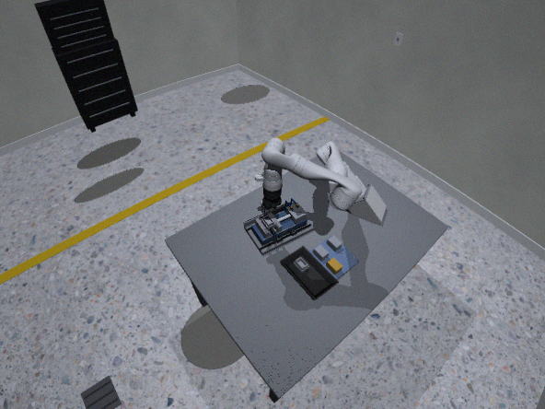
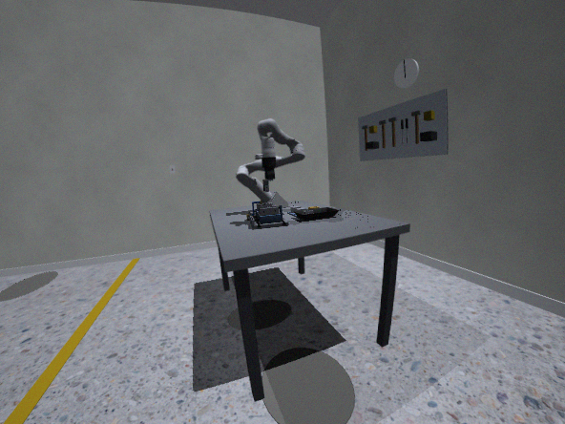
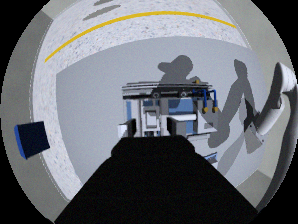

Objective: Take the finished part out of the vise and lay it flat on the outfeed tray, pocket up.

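Observation:
The blue and grey vise (image 1: 277, 223) stands on the grey table, left of centre. A light grey part (image 1: 272, 224) sits between its jaws; it also shows in the wrist view (image 3: 154, 121). My gripper (image 1: 271, 204) hangs straight down just above the far left end of the vise, open and empty. In the exterior view the gripper (image 2: 268, 185) is a short way above the vise (image 2: 267, 215). The black outfeed tray (image 1: 308, 272) lies in front and to the right of the vise. A small grey piece with a recess (image 1: 301, 263) lies on its floor.
A blue mat (image 1: 335, 256) beside the tray carries two grey blocks and one yellow block. The arm's base (image 1: 345, 195) stands at the table's back with a slanted grey panel (image 1: 376, 203) next to it. The wrist view's lower half is filled by the gripper's dark body.

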Action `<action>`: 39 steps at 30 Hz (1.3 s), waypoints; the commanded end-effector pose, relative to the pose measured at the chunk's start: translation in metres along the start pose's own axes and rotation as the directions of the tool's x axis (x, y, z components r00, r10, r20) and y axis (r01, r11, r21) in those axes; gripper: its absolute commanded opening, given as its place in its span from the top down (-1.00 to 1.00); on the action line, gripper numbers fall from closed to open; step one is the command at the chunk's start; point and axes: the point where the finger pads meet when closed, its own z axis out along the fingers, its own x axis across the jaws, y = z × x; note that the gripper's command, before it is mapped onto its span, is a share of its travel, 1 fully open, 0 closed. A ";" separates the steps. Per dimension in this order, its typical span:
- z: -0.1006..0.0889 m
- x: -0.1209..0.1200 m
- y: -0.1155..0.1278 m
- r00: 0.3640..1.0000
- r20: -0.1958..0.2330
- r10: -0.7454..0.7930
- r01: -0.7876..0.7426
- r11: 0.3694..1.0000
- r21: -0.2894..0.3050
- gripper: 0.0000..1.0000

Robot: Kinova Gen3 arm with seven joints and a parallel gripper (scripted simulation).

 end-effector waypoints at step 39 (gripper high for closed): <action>0.048 0.000 0.000 1.000 0.001 0.000 0.000 1.000 0.000 -1.00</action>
